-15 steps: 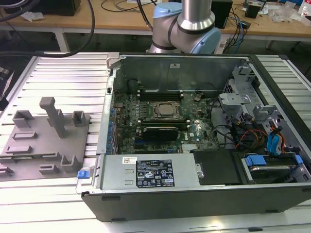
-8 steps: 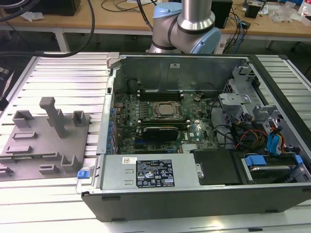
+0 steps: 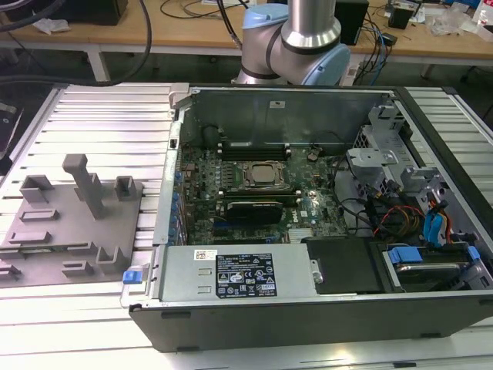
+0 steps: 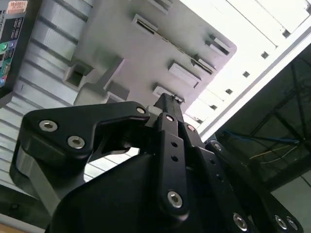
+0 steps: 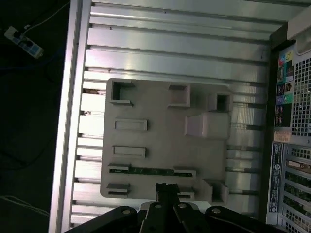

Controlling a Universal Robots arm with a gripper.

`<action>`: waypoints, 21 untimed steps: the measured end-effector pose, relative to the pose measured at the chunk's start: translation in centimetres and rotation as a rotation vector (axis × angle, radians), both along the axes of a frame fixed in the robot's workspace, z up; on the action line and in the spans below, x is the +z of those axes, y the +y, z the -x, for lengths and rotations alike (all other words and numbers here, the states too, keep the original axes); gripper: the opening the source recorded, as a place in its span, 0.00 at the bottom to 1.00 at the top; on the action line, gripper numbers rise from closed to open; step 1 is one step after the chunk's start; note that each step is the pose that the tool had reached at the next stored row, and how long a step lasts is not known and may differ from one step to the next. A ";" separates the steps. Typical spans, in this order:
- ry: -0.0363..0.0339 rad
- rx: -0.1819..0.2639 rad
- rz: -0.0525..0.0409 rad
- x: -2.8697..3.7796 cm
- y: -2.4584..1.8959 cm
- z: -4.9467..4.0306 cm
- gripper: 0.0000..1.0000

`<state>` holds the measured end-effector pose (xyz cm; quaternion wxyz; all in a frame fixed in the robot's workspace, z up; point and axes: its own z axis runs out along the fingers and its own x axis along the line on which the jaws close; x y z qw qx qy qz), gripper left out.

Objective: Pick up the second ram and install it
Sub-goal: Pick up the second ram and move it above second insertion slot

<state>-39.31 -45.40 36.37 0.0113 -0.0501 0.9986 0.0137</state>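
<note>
The second ram is a thin green stick lying flat in a long slot of the grey fixture plate, near the plate's edge. High above that same edge of the plate hangs my gripper, its black fingers pressed together with nothing between them. In the second wrist view the gripper shows from the side, fingertips shut, with the grey plate far behind it. The exterior view has the plate on the ribbed table at its left.
An open computer case lies on the exterior view's right of the plate, with the motherboard and processor socket between dark memory slots. A grey post rises from the plate. The arm's base stands behind the case.
</note>
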 end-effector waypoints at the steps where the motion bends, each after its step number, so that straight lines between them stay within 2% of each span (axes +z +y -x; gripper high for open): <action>1: 0.0000 0.027 0.0000 0.00 0.00 0.00 0.11; 6: -0.0001 0.107 0.0000 0.00 0.00 0.00 0.11; 7: -0.0001 0.139 0.0000 -0.01 0.00 0.00 0.11; 15: -0.0001 0.246 -0.0001 0.00 0.00 0.00 0.11; 19: -0.0001 0.335 -0.0001 -0.01 0.00 0.00 0.11; 21: -0.0001 0.355 -0.0001 0.00 0.00 0.00 0.11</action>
